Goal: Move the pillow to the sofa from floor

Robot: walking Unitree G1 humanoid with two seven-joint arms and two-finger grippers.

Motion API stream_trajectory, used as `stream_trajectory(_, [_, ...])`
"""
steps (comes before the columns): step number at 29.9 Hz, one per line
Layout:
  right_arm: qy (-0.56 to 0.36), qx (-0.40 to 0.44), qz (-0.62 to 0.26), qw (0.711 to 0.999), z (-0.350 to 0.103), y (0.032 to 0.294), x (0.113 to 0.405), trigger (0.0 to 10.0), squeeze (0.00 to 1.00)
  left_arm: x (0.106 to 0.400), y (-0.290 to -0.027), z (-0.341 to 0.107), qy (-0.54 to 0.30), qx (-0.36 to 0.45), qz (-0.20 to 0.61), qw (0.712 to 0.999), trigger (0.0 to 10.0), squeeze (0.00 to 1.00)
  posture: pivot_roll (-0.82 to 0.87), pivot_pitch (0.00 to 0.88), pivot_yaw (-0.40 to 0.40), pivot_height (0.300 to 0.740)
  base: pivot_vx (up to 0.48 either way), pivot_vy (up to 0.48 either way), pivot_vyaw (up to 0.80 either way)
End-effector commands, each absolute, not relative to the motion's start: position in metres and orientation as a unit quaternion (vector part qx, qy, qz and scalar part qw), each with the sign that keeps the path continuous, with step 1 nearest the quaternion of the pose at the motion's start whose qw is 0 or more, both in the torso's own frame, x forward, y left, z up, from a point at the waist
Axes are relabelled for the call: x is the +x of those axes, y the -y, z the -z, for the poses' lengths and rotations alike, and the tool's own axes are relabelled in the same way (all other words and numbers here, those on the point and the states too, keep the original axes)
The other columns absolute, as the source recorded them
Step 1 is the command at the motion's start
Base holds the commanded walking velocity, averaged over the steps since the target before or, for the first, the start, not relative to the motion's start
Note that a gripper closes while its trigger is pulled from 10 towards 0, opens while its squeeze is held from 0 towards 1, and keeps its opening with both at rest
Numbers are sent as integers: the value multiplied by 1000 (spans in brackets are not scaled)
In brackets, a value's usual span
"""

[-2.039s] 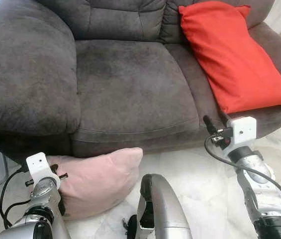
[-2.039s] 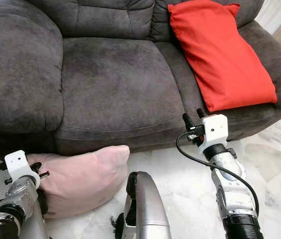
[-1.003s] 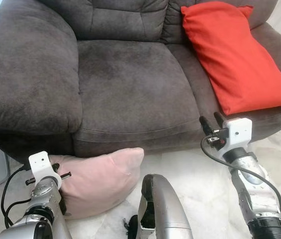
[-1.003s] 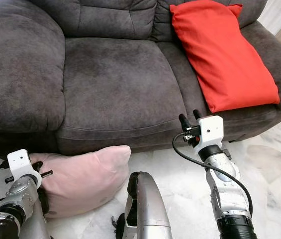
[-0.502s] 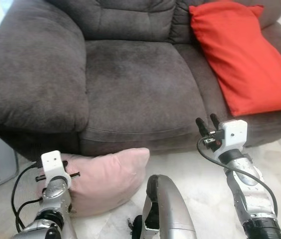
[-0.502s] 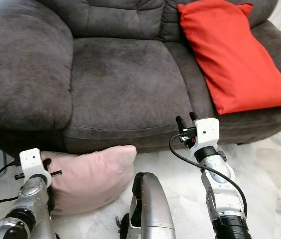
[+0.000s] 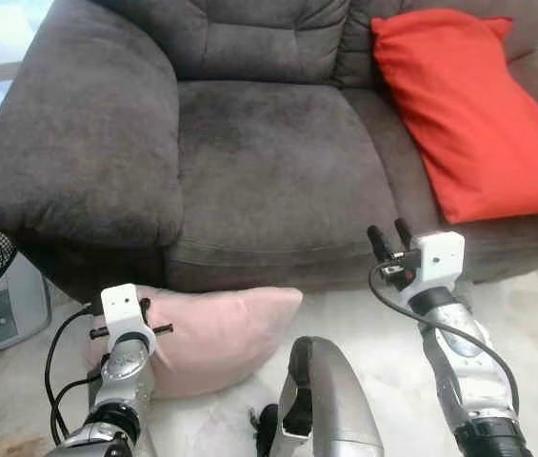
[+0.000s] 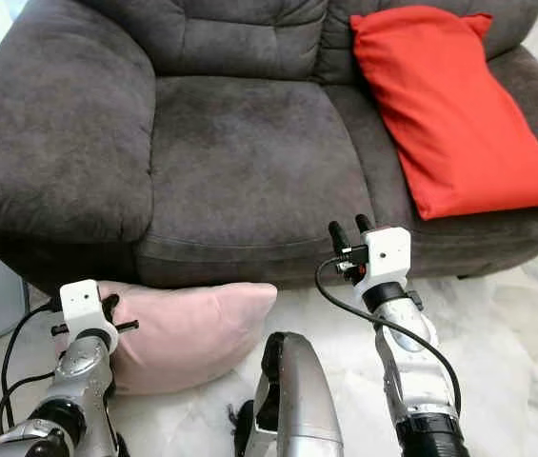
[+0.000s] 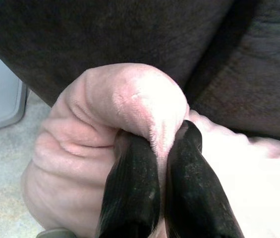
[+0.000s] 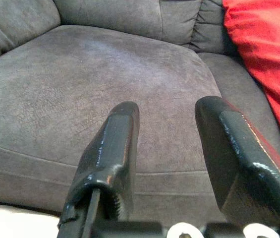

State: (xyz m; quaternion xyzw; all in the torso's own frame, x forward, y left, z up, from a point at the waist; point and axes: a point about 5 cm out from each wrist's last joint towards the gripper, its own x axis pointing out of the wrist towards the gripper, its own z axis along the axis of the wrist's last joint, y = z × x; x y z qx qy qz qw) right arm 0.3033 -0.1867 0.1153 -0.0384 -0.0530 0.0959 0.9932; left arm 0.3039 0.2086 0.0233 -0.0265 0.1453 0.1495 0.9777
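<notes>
left arm has drifted right, right arm left; left gripper [image 9: 162,148] pinches the pink pillow [image 7: 216,328] on the floor, right gripper [image 10: 167,148] spread before the sofa [image 7: 278,162].

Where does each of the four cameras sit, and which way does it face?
Left and right eye views: head, facing down at the grey fabric sofa; both silver arms show.
Left wrist view: left gripper, jaws shut on the soft pink pillow on the floor.
Right wrist view: right gripper, jaws open, facing the sofa seat.
Shared: the red rectangular pillow.
</notes>
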Motion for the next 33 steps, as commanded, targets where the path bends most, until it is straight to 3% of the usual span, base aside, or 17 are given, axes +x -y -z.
stream_trajectory(1, [41, -40, -85, 995, -109, 192, 301, 10000, 0, 311, -210, -38, -101, -14, -144, 984, 10000, 0, 47, 134, -164, 486, -311, 0, 0])
stream_trajectory(29, [39, -22, -77, 996, -101, 181, 303, 10000, 0, 322, -206, -54, -74, -2, -126, 989, 10000, 0, 85, 123, -119, 486, -311, 0, 0])
stream_trajectory(33, [40, -19, -75, 996, -100, 179, 305, 10000, 0, 324, -205, -59, -59, 20, -113, 992, 10000, 0, 92, 118, -111, 486, 0, 0, 0])
